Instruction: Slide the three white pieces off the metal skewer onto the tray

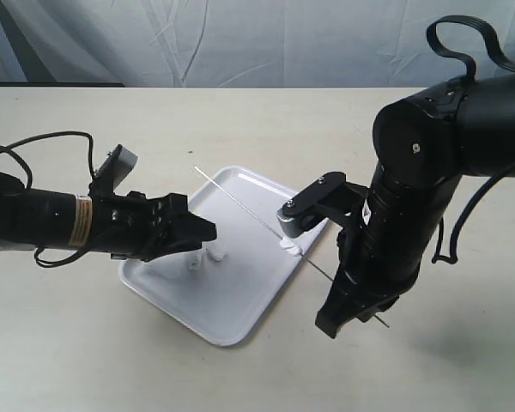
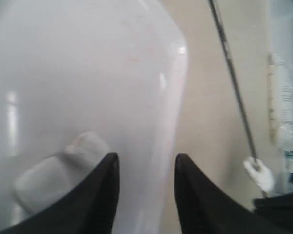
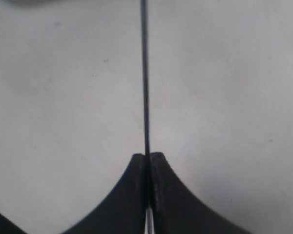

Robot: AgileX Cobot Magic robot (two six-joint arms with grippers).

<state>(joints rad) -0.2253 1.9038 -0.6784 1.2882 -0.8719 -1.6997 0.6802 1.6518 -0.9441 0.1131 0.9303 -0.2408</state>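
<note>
The metal skewer (image 3: 145, 73) is pinched in your right gripper's (image 3: 147, 162) tight-pressed jaws, slanting over the tray (image 1: 240, 311) with one white piece (image 1: 290, 247) threaded on it; your left gripper (image 2: 147, 161) hovers spread-jawed above two loose pieces (image 2: 85, 146) lying on the tray

A wide, pale cream table (image 1: 240, 120) is seen, and its top is smooth and plain. Behind its far edge a white cloth (image 1: 240, 39) is hung, full of folds and creases. A thin dark strip (image 1: 51, 83) is seen between them on the left.
</note>
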